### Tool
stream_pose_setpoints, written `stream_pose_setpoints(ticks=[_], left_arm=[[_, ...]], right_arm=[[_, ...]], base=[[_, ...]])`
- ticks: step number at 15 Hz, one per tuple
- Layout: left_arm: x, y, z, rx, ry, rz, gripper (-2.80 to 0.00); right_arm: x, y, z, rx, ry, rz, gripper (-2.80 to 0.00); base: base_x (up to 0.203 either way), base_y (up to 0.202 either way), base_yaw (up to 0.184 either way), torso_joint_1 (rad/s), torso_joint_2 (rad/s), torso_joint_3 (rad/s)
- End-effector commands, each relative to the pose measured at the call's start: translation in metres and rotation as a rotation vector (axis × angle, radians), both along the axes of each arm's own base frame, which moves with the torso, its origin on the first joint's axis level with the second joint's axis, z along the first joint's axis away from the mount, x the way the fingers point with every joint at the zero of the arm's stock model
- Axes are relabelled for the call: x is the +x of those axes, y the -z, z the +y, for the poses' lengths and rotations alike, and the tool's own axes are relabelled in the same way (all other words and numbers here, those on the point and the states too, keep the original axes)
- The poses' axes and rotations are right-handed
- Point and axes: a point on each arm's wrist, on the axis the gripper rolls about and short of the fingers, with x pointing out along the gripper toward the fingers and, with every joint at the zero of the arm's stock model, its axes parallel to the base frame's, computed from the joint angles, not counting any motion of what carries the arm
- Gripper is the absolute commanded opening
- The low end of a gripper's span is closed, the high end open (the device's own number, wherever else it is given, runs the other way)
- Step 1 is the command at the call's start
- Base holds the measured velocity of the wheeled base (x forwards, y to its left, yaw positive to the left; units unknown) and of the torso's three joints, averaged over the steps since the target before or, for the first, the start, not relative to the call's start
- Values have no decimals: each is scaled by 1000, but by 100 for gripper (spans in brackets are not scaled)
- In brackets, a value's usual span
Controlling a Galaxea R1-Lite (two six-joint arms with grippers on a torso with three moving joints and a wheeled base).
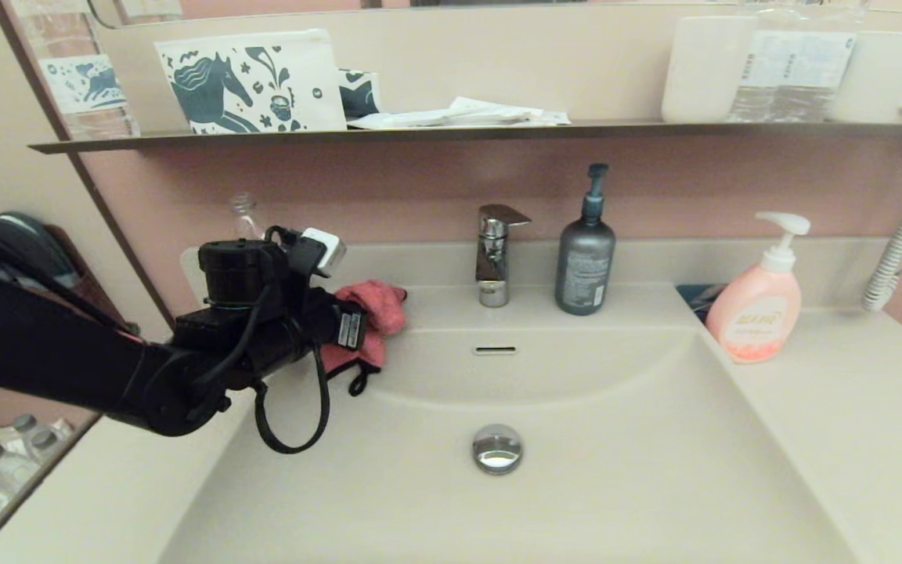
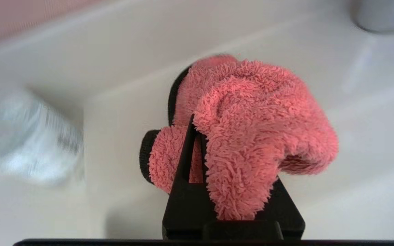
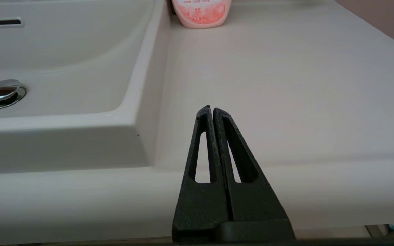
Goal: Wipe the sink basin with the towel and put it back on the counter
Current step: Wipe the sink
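Observation:
The coral-red fuzzy towel with black trim is bunched up in my left gripper, which is shut on it. It hangs over the back-left corner of the sink basin, near the rim. In the left wrist view the towel covers one finger, and the left gripper hovers above the beige surface. My right gripper is shut and empty, low at the front edge of the counter to the right of the basin; the head view does not show it. The chrome drain plug sits mid-basin.
A chrome faucet and a grey pump bottle stand behind the basin. The pink soap bottle is on the right counter. A clear bottle stands behind my left arm. A dark shelf runs overhead.

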Motion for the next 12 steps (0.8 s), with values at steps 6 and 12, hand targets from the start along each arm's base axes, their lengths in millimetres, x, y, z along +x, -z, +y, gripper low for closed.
stream_pose_setpoints(ticks=[6, 12], left_arm=[[-103, -61, 41, 35, -77, 93, -280], [-150, -98, 121, 33, -228, 318, -280]], right_arm=[[0, 0, 0, 0, 0, 1, -280], [0, 0, 0, 0, 0, 1, -280]], base=[[0, 0, 0, 0, 0, 0], [0, 0, 0, 0, 0, 0]])
